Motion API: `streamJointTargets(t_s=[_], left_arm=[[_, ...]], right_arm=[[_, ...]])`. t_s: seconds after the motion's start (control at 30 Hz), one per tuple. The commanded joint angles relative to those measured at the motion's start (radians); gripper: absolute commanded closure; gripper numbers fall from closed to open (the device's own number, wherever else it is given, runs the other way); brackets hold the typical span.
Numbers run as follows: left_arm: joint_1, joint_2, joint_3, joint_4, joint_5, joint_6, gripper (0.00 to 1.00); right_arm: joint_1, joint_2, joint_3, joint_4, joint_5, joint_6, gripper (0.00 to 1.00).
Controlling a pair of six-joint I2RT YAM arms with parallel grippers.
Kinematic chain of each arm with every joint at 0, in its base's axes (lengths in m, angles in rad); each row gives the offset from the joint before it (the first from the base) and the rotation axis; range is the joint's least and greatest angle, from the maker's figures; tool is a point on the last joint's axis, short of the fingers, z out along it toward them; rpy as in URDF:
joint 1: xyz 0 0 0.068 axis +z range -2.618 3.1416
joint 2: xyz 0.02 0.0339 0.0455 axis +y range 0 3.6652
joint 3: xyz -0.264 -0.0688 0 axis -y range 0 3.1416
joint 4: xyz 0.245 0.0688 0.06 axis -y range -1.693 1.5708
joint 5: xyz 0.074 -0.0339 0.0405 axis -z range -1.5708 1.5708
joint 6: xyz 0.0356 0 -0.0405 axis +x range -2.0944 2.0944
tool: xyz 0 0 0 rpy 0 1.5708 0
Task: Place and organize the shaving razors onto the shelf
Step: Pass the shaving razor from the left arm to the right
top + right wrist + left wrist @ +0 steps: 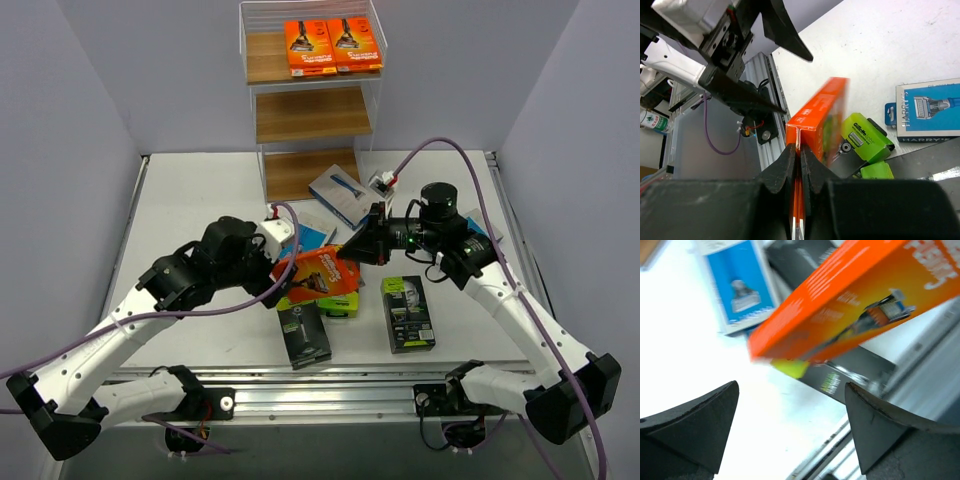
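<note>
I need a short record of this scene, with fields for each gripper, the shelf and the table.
Right gripper: shut on flat orange razor pack, held over other packs
Left gripper: open, holding nothing, near that pack
White wire shelf with wooden boards: left orange pack and right orange pack side by side on top tier
White table: black pack with lime-green top, second black pack, blue-and-white pack

HARRY'S on blue pack (930, 112); green pack (867, 140) likely Gillette.
</note>
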Motion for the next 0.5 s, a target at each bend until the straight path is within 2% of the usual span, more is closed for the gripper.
streamJointTargets(t_s=[0.0, 0.13, 0.27, 0.47], left_arm=[[0.032, -0.014, 0.058, 0.089, -0.224, -0.024, 0.05], [0.093, 0.009, 0.085, 0.126, -0.364, -0.024, 0.06], [0.148, 0.000, 0.070, 0.183, -0.469, -0.085, 0.06], [0.161, -0.095, -0.127, 0.382, -0.559, -0.104, 0.06]], right_arm=[[-0.005, 0.021, 0.058, 0.068, -0.015, 0.027, 1.00], [-0.019, 0.041, 0.092, 0.073, 0.013, 0.042, 1.00], [-0.044, 0.058, 0.129, 0.135, 0.065, 0.121, 1.00], [-0.085, 0.100, 0.242, 0.272, 0.136, 0.295, 1.00]])
